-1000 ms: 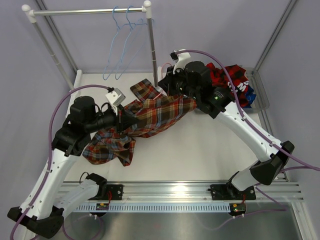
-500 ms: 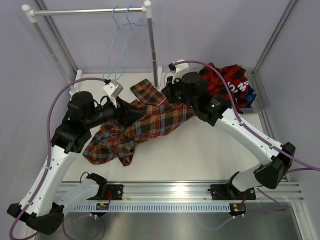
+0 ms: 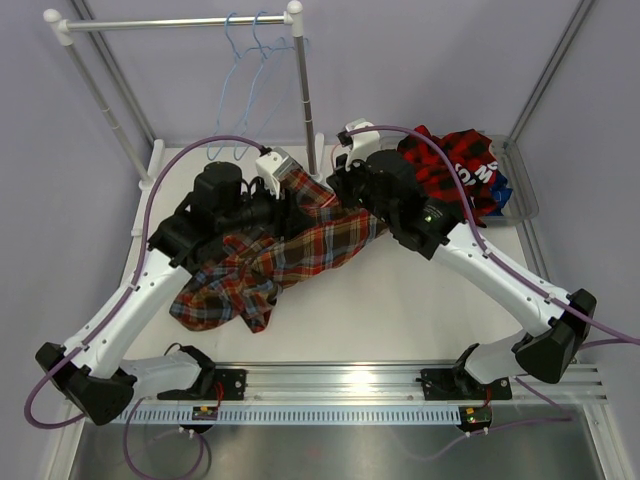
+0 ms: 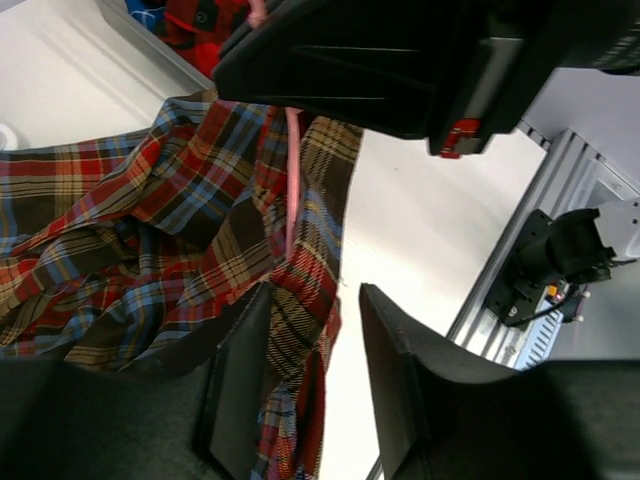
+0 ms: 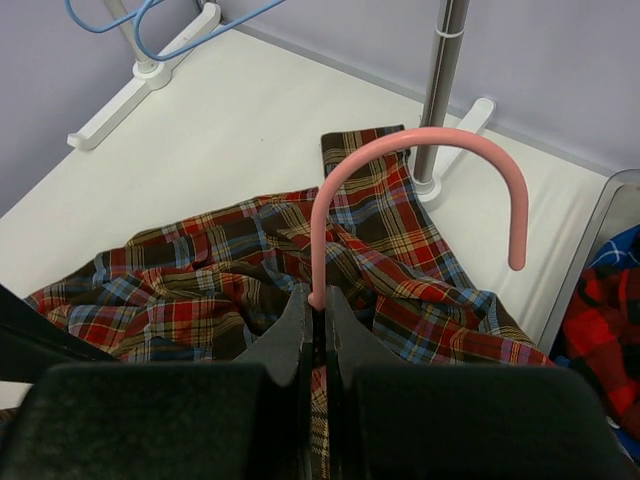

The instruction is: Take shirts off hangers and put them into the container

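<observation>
Although two of the three shirts look dealt with, the last one is only partway there. Nearest the arm bases, the brown plaid shirt (image 3: 290,250) lies crumpled across the table (image 3: 420,300), a rumpled heap of cloth at its near end and the rest stretched toward the back. Over its middle the left gripper (image 4: 312,310) stands part open, a fold of the plaid rising between the jaws with nothing pinched. Just beyond, the right gripper (image 5: 316,300) is clamped tight on the neck of the pink hanger (image 5: 425,137), whose hook curves up free of the cloth. The wire below appears to run down inside the collar, so this shirt is judged not yet stripped. Farther back on the right, the container (image 3: 528,190) holds the red-and-black shirt (image 3: 450,165) piled high, with the blue shirt (image 3: 497,190) showing at its edge. At the far side, two blue hangers (image 3: 240,110) hang bare on the rack (image 3: 170,22). What remains is pulling the brown shirt off its hanger and dropping it in the bin
</observation>
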`<state>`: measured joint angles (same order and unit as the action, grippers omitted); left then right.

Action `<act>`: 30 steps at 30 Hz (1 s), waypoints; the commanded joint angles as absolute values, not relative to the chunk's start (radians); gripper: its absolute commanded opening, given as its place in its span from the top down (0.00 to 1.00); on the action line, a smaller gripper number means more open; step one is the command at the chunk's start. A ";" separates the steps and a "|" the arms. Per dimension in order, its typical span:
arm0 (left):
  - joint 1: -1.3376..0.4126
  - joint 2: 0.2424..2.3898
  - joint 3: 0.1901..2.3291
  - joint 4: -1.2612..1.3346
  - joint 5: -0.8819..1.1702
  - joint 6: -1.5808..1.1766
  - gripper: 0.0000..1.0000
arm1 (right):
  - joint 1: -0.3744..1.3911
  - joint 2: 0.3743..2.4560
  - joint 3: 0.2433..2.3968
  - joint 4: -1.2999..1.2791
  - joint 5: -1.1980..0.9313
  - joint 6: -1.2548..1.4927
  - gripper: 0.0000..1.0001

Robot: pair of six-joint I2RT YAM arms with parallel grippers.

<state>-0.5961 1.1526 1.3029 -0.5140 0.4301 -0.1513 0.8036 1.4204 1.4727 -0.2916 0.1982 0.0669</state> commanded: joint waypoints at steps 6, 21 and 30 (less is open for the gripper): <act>-0.615 1.173 1.350 -0.476 0.331 -0.143 0.59 | 0.818 1.374 1.480 -0.210 0.239 0.037 1.00; -0.626 1.183 1.356 -0.479 0.311 -0.127 1.00 | 0.824 1.370 1.474 -0.209 0.256 0.035 1.00; -0.627 1.097 1.306 -0.483 0.226 -0.097 1.00 | 0.824 1.356 1.425 -0.222 0.383 0.012 1.00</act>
